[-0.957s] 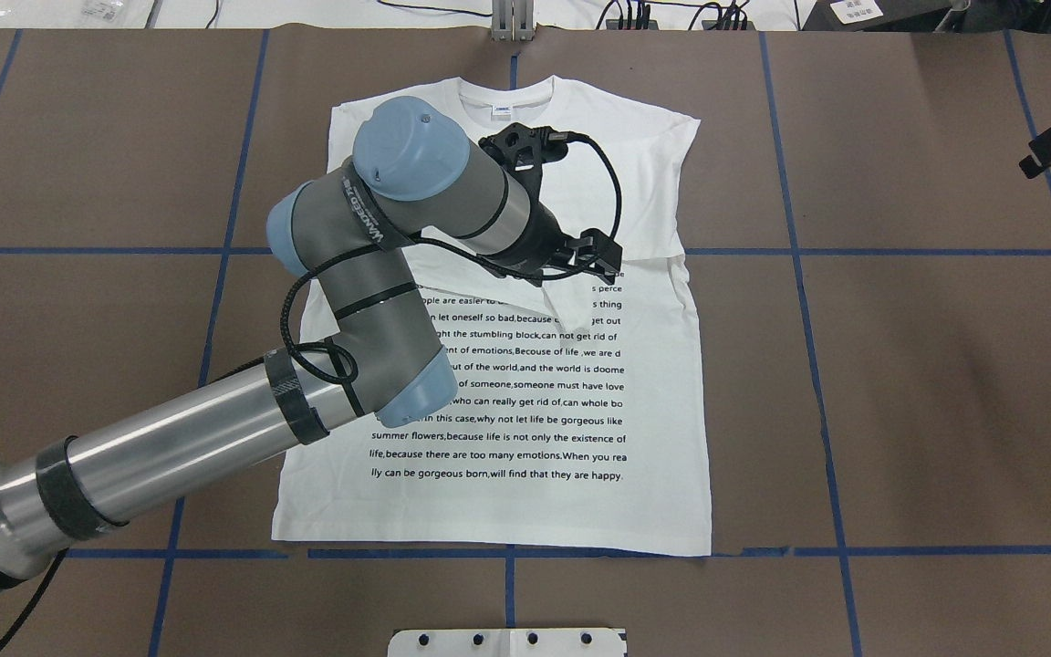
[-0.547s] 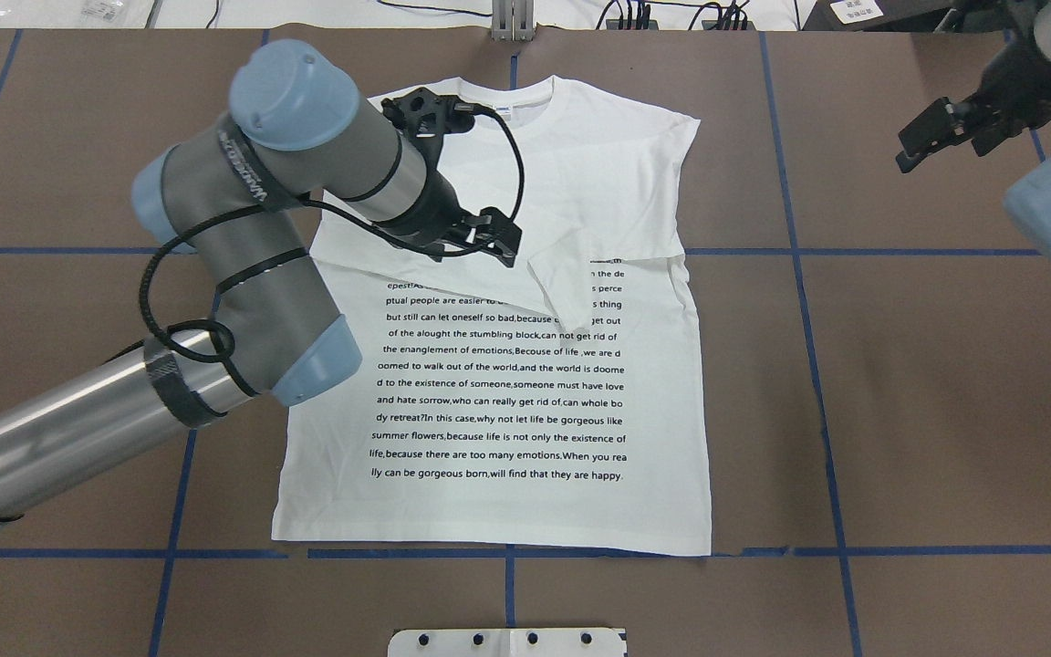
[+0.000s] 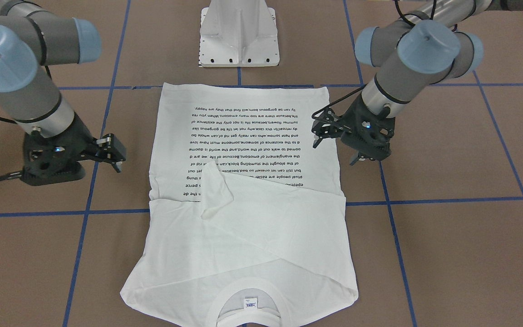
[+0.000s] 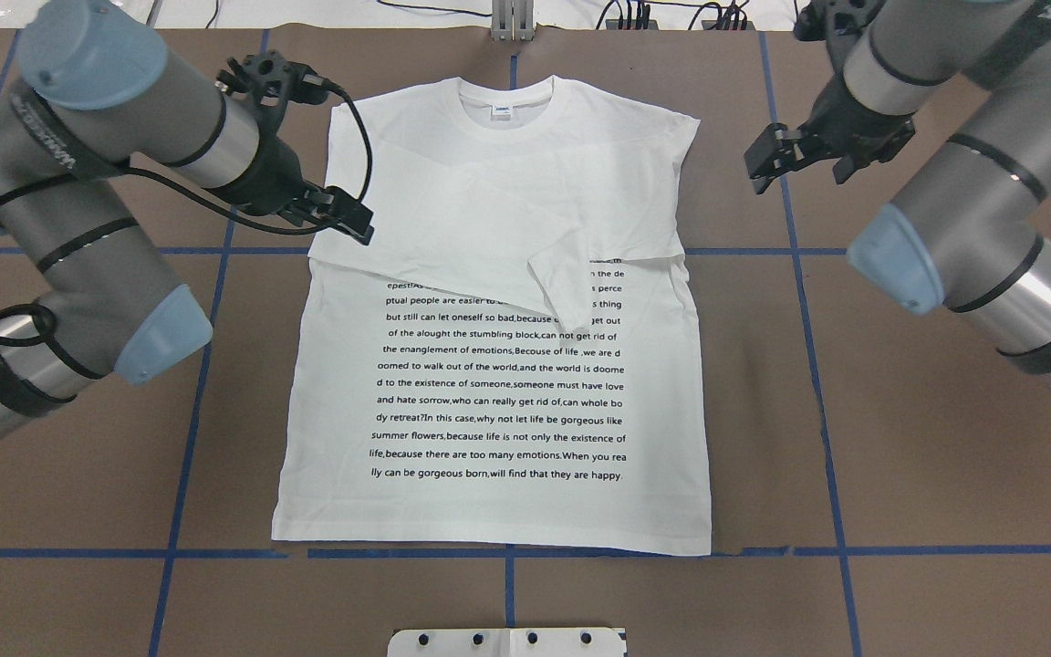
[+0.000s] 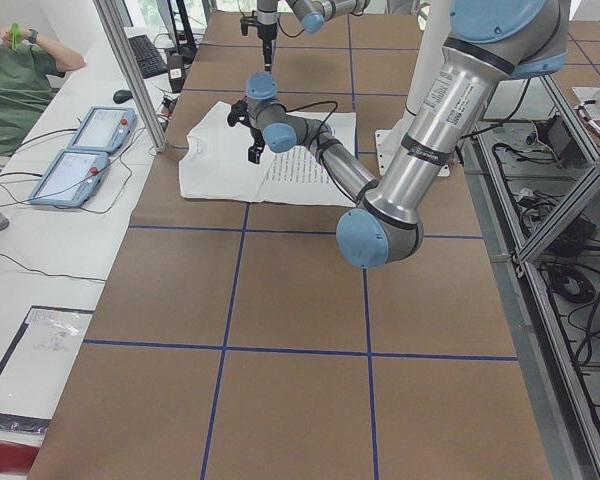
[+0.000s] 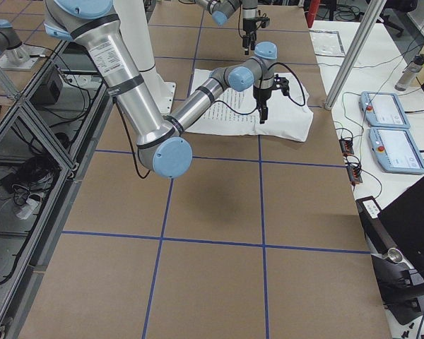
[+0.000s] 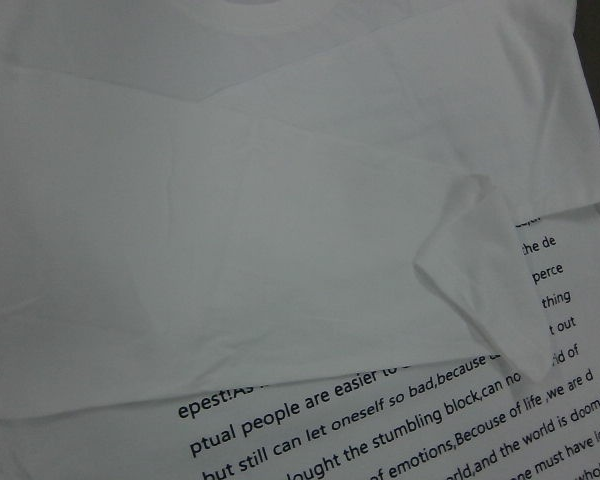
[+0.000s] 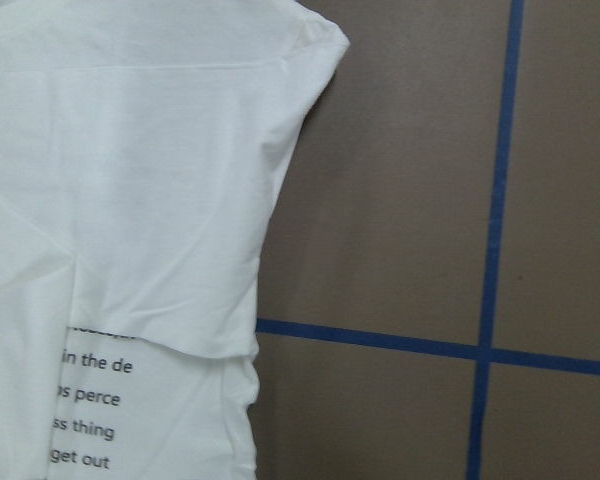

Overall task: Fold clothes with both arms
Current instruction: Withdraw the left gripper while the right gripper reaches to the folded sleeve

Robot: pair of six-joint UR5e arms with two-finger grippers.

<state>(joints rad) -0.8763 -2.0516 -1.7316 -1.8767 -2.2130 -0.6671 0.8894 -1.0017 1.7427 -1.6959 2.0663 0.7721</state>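
The white T-shirt point(image 4: 498, 383) lies flat on the brown table, collar point(image 4: 505, 96) at the far side, black text lines point(image 4: 498, 401) facing up. Both sleeves are folded in across the chest, and one cuff point(image 4: 557, 283) lies over the text's top. My left gripper point(image 4: 348, 217) hovers at the shirt's left edge, open and empty; it also shows in the front view point(image 3: 319, 129). My right gripper point(image 4: 760, 167) hovers over bare table just right of the shirt's right shoulder, open and empty; it also shows in the front view point(image 3: 112, 153). Both wrist views show only shirt point(image 7: 280, 250) and table.
The white pedestal base point(image 3: 239, 36) stands at the near table edge behind the shirt's hem. Blue tape lines point(image 4: 817, 383) grid the brown table point(image 4: 927, 438). In the left side view an operator point(image 5: 10, 80) sits beyond the far edge by control pendants point(image 5: 100, 130).
My left arm has swung left off the middle of the shirt to its left edge, leaving the sleeve lying folded. My right arm has come in from the right toward the shirt's shoulder.
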